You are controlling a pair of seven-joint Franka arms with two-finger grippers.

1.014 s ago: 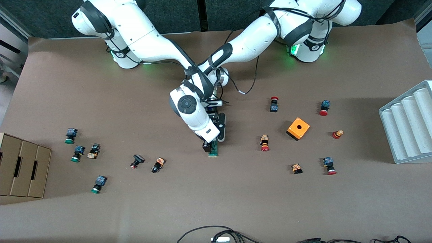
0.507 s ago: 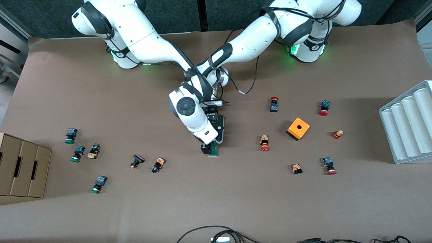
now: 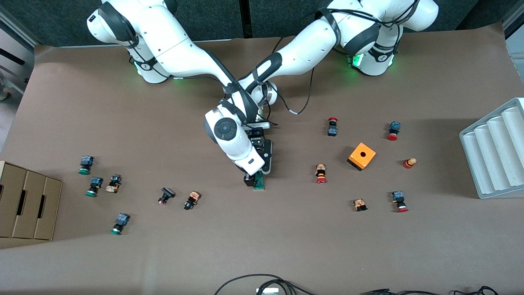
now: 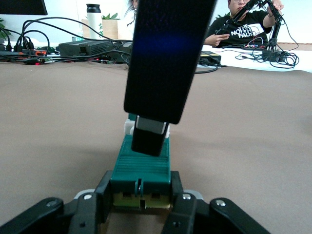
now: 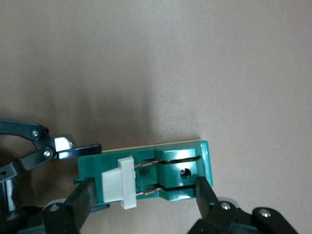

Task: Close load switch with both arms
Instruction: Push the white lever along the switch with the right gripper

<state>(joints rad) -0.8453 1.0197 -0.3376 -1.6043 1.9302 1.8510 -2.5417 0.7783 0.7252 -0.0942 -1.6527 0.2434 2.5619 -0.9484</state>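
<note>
Load switch (image 3: 258,181) lies mid-desk (image 3: 262,246), its end farther from the front camera clamped by the left gripper (image 4: 141,202), while the right gripper (image 5: 144,195) straddles its length, fingers (image 5: 80,200) wide, not gripping

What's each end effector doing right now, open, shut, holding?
Left end effector: shut on the load switch, at one end.
Right end effector: open, fingers astride the load switch, over its white tab.
</note>
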